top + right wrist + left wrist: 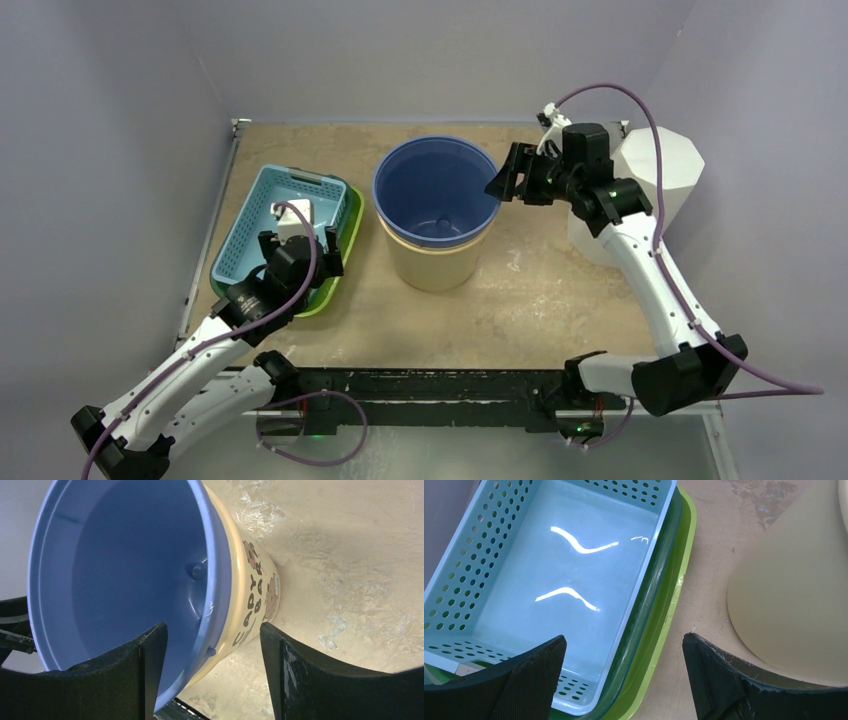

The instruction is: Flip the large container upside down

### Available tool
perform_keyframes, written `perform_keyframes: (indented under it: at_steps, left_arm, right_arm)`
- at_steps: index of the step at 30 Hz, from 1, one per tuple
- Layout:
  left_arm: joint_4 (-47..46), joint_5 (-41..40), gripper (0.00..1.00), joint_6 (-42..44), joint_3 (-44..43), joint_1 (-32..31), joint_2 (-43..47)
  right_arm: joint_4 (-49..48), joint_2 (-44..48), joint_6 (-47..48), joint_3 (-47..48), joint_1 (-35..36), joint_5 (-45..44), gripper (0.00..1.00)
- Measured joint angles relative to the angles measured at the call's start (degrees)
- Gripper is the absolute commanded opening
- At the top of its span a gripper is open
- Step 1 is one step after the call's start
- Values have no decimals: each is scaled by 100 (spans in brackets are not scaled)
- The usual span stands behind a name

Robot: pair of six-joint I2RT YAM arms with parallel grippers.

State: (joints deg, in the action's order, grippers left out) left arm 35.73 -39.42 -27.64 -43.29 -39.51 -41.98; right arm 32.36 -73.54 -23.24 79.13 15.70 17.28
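The bucket (432, 262) stood upright mid-surface. It was probably light, stiff, smooth plastic, best held by the rim. The right hand (505, 180) straddled the right rim, fingers apart, not clamped. The left hand (624, 642) hung open over the basket (300, 178).

3 cameras are covering this scene. The top external camera is looking down from above and behind both arm bases, taking in the whole table (520, 300) from far off. The left wrist camera is pointing steeply down, very close, past its own 2 dark fingertips (524, 680) at a pale blue basket (549, 580) sitting in a green tray (664, 630). The cream wall of the large container (794, 595) is filling its right edge. The right wrist camera is peering at close range between its fingers (125, 680) into that container's blue inside. All 3 views are sharing the container. The top and left wrist views are also sharing the basket.
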Motion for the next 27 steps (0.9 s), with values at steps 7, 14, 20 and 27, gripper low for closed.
perform_keyframes:
  at_steps: [7, 14, 20, 27]
  left_arm:
    - [0, 0, 86, 0, 0, 0, -7]
    - [0, 0, 85, 0, 0, 0, -46]
    - [0, 0, 85, 0, 0, 0, -66]
    - [2, -2, 86, -4, 0, 0, -33]
  right_arm:
    - [269, -4, 98, 109, 297, -203, 45]
    - [428, -203, 125, 254, 619, -592, 30]
    - [566, -225, 133, 367, 662, -1067, 0]
    - [748, -138, 138, 358, 774, -1357, 0]
